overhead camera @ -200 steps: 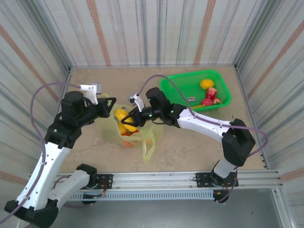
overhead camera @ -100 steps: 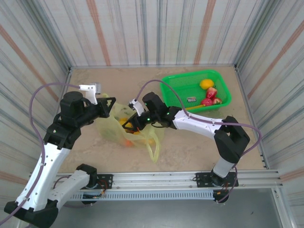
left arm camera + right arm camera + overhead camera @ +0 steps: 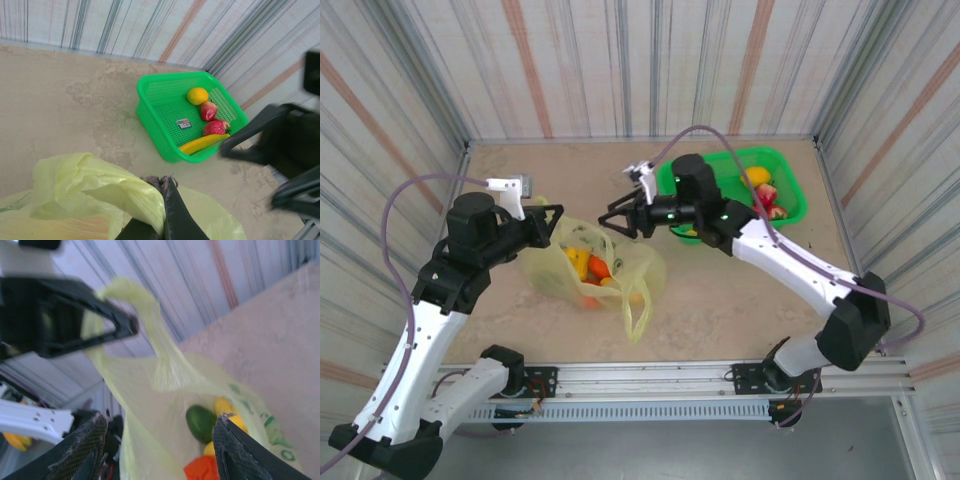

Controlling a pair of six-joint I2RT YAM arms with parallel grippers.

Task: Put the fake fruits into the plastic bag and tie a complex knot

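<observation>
the left gripper (image 3: 556,213) is hanging over the left half of the table, its jaws pressed together on a bunched handle (image 3: 125,192) of the plastic bag (image 3: 542,270) and lifting that side so the mouth is gaping upward. the bag itself is sitting on the table just left of centre, with its other handle loop (image 3: 632,315) trailing toward the near edge. inside it, yellow and orange-red pieces and a green fruit (image 3: 201,423) are lying at the bottom.

just right of the bag's mouth, the right gripper (image 3: 612,224) is hovering with its jaws standing apart and nothing between them; its fingertips are pointing left at the bag and touching neither plastic nor fruit.

the fruits not yet bagged are lying the other way, to this gripper's right, in the green basket (image 3: 732,168) toward the far right corner of the table: a lemon (image 3: 754,177), three red fruits and a banana (image 3: 202,144). the banana's long axis is running along the basket's near wall, roughly left to right, with the red fruits just beside it. the right arm is plainly the nearer one, its forearm already crossing the basket, and the left is occupied with the handle. so the next pick probably calls for the right gripper to be swinging right, away from the bag, and coming down across the banana's narrow width or over a round fruit.
</observation>
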